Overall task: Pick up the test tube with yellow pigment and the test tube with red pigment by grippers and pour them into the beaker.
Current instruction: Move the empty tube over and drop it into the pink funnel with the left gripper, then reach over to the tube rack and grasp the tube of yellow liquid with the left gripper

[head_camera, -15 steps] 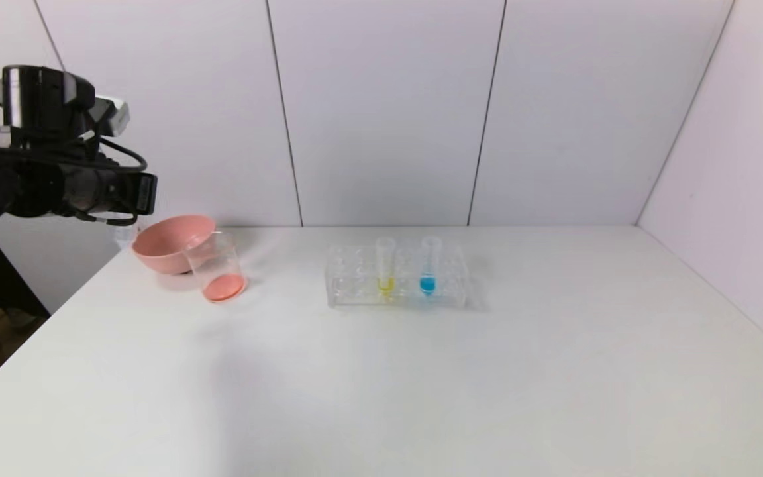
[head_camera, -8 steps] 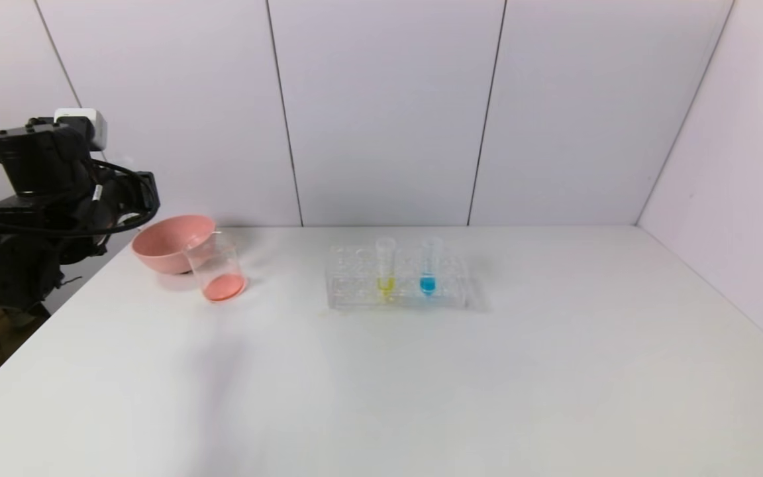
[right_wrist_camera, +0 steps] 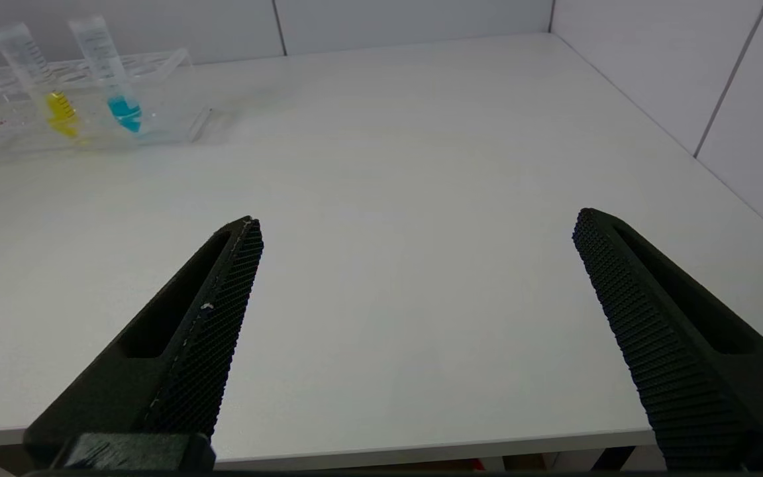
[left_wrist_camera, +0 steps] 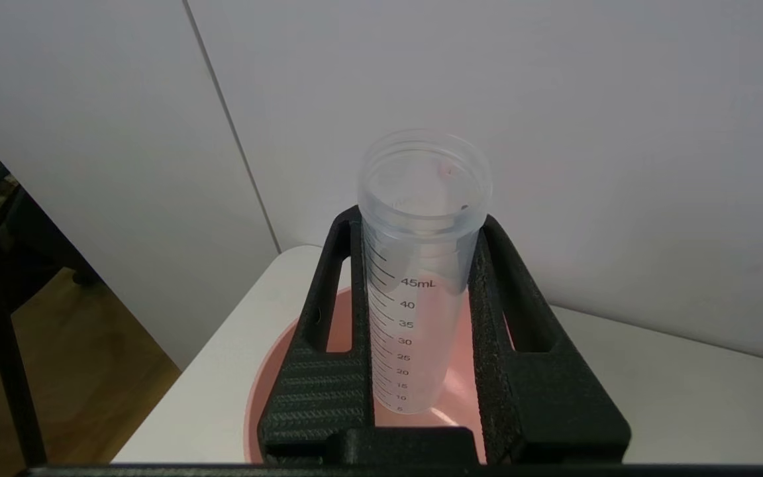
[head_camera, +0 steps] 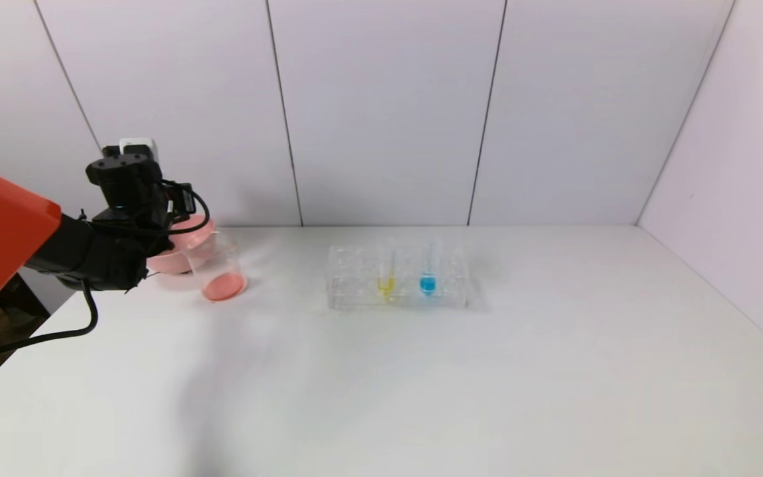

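One emptied tube (left_wrist_camera: 421, 265) in left claw (left_wrist_camera: 421, 232), above pink bowl (left_wrist_camera: 269, 404)

Change log, my left arm: left gripper (left_wrist_camera: 421, 218) has come in from off the table's left edge and down, now directly over the pink bowl (head_camera: 196, 246) at the far-left corner, hiding much of it. I read its jaws clamped on an emptied graduated test tube (left_wrist_camera: 418, 278), upright above the bowl's hollow.

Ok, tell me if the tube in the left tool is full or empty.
Empty. The test tube clamped in the left tool looks clear down its graduations, with only a tiny red speck near the rim; the pink bowl shows behind it.
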You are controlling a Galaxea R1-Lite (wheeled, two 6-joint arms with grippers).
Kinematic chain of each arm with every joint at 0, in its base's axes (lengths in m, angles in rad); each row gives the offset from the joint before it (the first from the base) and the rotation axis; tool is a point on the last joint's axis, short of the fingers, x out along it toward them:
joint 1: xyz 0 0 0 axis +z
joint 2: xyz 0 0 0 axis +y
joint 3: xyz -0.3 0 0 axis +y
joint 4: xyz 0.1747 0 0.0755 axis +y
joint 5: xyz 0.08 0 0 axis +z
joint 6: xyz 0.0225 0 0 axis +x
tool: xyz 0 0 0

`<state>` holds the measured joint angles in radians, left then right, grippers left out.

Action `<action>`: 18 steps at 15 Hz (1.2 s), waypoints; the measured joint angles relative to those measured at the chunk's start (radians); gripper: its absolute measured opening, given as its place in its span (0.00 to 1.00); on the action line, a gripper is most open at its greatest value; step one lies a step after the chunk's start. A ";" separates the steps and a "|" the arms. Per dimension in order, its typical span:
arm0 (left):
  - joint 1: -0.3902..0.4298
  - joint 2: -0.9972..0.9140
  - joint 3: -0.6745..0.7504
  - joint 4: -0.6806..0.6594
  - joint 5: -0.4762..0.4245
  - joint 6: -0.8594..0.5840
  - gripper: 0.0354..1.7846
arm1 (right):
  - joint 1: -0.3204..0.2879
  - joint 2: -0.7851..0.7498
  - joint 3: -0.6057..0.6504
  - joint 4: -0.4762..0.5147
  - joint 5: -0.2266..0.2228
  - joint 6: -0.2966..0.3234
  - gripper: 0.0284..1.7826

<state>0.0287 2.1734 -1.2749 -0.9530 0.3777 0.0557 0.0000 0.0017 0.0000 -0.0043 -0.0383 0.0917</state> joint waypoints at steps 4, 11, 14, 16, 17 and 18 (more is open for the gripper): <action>0.002 0.071 -0.049 -0.010 0.023 0.002 0.24 | 0.000 0.000 0.000 0.000 0.000 0.000 0.96; 0.001 0.038 -0.023 -0.011 0.025 -0.002 0.66 | 0.000 0.000 0.000 0.000 0.000 0.000 0.96; -0.002 -0.017 0.026 -0.006 0.021 -0.005 0.88 | 0.000 0.000 0.000 0.000 0.000 0.000 0.96; -0.013 -0.093 0.080 0.019 0.005 -0.007 0.96 | 0.000 0.000 0.000 0.000 0.000 0.000 0.96; -0.021 -0.141 0.112 0.042 -0.015 -0.008 0.98 | 0.000 0.000 0.000 0.000 0.000 0.000 0.96; -0.027 -0.195 0.149 0.074 -0.048 -0.011 0.99 | 0.000 0.000 0.000 0.000 0.000 0.000 0.96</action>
<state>0.0013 1.9785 -1.1255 -0.8794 0.3300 0.0451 0.0000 0.0019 0.0000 -0.0043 -0.0383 0.0917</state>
